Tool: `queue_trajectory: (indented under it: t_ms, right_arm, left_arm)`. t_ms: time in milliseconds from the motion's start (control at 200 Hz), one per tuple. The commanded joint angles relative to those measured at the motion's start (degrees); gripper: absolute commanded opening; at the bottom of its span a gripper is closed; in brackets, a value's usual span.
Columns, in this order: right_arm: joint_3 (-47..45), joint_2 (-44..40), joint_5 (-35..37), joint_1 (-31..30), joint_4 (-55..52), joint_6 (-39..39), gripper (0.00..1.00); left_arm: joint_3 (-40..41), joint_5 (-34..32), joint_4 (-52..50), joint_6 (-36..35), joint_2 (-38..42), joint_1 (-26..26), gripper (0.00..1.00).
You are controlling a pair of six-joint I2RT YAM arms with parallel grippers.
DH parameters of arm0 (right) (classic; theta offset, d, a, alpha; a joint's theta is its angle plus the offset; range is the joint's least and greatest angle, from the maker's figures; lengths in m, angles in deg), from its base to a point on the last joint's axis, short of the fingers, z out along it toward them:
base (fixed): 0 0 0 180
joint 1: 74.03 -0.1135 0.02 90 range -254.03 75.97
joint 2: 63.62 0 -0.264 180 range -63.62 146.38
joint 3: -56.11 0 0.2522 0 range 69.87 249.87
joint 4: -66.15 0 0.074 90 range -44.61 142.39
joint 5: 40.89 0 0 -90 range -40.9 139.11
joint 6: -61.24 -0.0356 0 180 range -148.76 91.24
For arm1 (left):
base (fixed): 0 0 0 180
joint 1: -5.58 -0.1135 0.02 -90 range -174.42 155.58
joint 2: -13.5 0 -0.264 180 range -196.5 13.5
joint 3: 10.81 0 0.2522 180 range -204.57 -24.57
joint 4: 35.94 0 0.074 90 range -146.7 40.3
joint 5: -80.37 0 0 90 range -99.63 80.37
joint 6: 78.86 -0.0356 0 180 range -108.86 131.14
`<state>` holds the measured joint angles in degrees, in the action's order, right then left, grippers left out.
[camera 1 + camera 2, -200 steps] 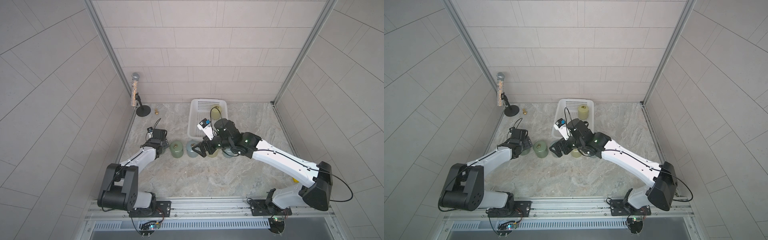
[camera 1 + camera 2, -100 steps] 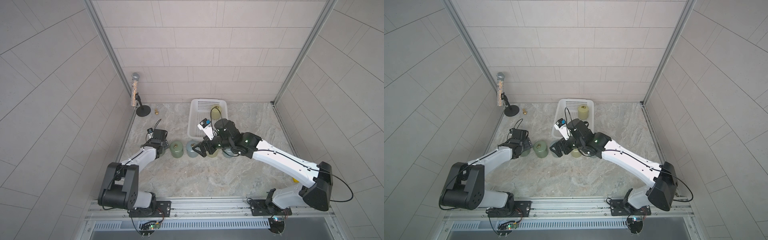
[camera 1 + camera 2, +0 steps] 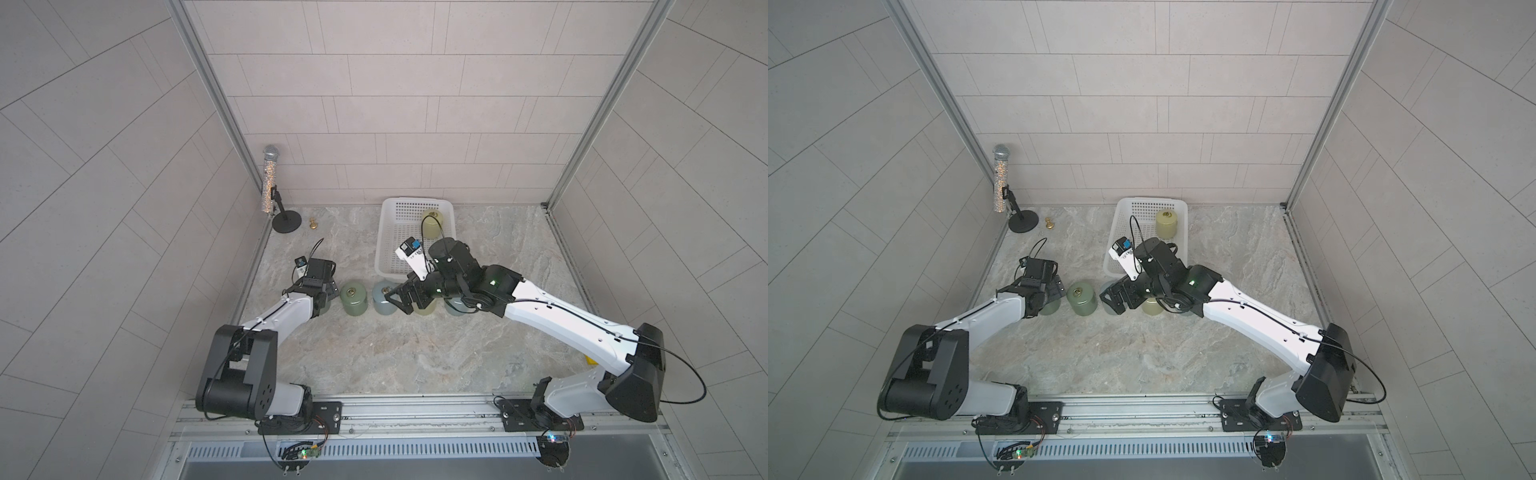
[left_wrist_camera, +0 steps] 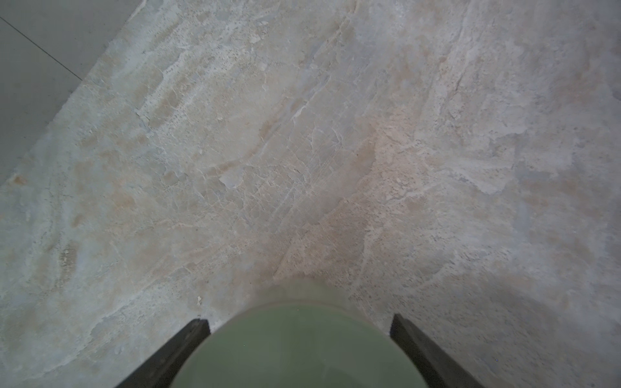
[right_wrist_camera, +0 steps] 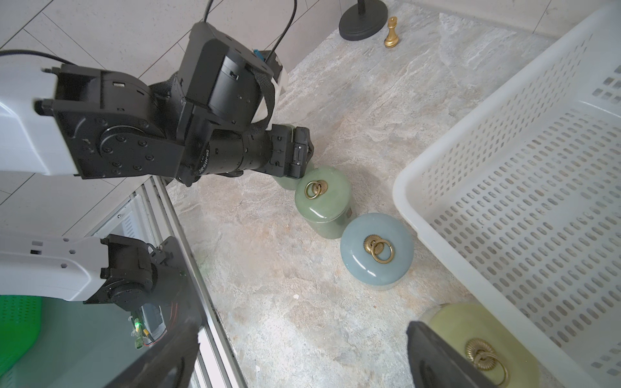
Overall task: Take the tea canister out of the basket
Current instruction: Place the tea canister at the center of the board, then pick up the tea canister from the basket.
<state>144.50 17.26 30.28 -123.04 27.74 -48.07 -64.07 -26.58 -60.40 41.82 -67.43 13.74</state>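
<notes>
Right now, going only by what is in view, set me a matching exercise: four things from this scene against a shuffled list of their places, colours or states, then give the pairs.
Things
1. mic
2. chess piece
3. left gripper
4. basket

Places, colours, states
A. open, fingers either side of a green canister
B. upright on a stand in the far corner
C. holds one yellow canister
D. gold, beside the stand's base

Pairs: 1-B, 2-D, 3-A, 4-C
</notes>
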Motion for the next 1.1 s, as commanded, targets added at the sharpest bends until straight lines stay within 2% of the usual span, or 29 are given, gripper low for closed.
queue_trajectory:
  t_ms: [0,235,405,730,850,1096]
  right_arm:
    - [-0.54,-1.82,0.87,-0.17,-0.05,-0.29,1.00]
    - [-0.40,-1.86,0.99,-0.14,-0.07,-0.68,1.00]
    - [-0.45,-1.87,1.82,-0.12,-0.05,-1.11,1.00]
    - [-0.44,-3.11,10.21,1.20,-0.96,-4.11,1.00]
    - [-0.53,-3.61,13.90,3.76,-1.89,-5.78,1.00]
    - [-0.07,-1.64,17.69,11.86,-5.31,-9.96,1.00]
  left_arm:
    - [-1.67,-0.73,-0.37,0.17,1.47,0.38,0.94]
    - [-3.50,-0.39,-3.27,0.27,3.19,0.41,1.00]
    - [-5.49,-0.13,-7.14,0.43,5.08,0.37,1.00]
    - [-11.56,1.49,-16.54,-0.46,9.86,0.38,1.00]
    - [-13.96,6.44,-17.38,-2.14,12.91,0.38,1.00]
    - [-18.95,24.56,-16.80,-6.41,16.14,0.48,1.00]
